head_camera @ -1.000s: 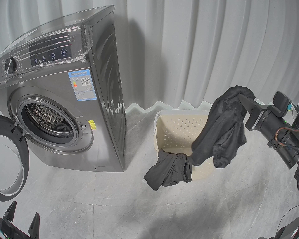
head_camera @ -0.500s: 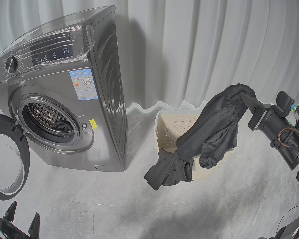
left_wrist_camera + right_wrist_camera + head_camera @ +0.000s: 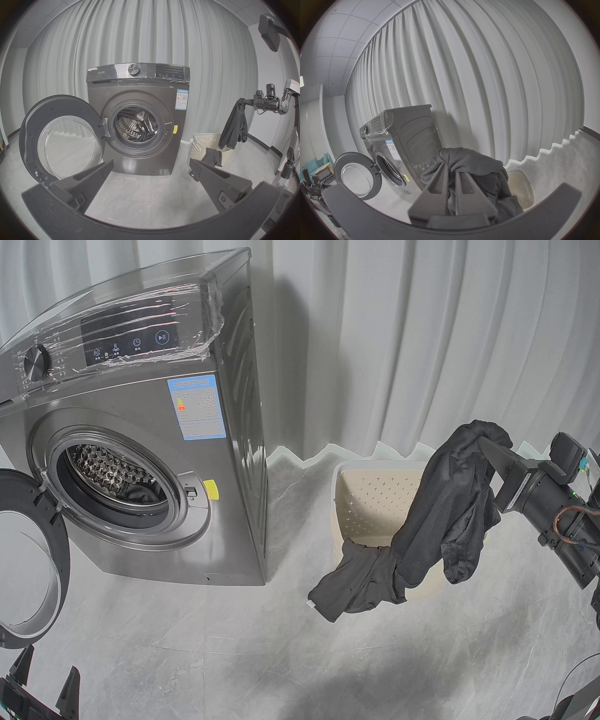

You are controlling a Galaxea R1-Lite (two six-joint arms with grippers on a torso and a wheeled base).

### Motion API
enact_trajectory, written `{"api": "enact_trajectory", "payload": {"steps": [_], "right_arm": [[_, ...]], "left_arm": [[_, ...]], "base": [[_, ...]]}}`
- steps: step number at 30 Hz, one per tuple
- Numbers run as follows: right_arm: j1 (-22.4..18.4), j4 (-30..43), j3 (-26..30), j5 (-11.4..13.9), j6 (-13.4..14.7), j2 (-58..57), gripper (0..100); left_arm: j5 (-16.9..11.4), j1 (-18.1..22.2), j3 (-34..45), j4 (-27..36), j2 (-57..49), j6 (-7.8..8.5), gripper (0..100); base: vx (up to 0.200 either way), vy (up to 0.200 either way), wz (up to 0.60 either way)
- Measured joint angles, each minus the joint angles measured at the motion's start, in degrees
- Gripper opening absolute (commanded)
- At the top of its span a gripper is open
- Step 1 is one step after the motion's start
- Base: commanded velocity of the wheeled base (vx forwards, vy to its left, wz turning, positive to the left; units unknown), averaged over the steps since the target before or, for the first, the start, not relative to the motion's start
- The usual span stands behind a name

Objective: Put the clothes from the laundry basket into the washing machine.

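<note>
My right gripper [image 3: 490, 449] is shut on the top of a dark grey garment [image 3: 450, 509], holding it up above the cream laundry basket [image 3: 375, 496]. Another dark garment drapes over the basket's front rim and hangs outside it. To the left stands the grey washing machine [image 3: 156, 446] with its round door [image 3: 28, 559] swung open. A dark cloth [image 3: 147, 493] lies inside the drum. My left gripper [image 3: 44, 677] stays low at the near left, open and empty, facing the machine [image 3: 137, 103]. In the right wrist view the fingers [image 3: 440, 181] pinch the garment [image 3: 478, 165].
White curtains [image 3: 406, 334] hang behind the machine and the basket. Bare grey floor [image 3: 250, 646] lies between me, the machine and the basket. The open door juts out over the floor at the left.
The whole head view has shifted, so the machine and basket sit further right in the picture. The hanging garment swung left and then back. The right gripper's hold is unchanged.
</note>
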Motion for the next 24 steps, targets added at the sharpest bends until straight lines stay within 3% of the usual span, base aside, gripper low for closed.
{"api": "enact_trajectory", "payload": {"steps": [9,18,24], "right_arm": [[0.7,0.0,1.4,0.5,0.0,0.0,0],[1.3,-0.1,1.5,0.7,0.1,0.2,0],[1.7,-0.1,1.9,0.7,0.1,0.2,0]], "left_arm": [[0.0,0.0,0.0,0.0,0.0,0.0,100],[0.0,0.0,0.0,0.0,0.0,0.0,100],[0.0,0.0,0.0,0.0,0.0,0.0,100]], "base": [[0.0,0.2,0.0],[0.0,0.0,0.0],[-0.2,0.0,0.0]]}}
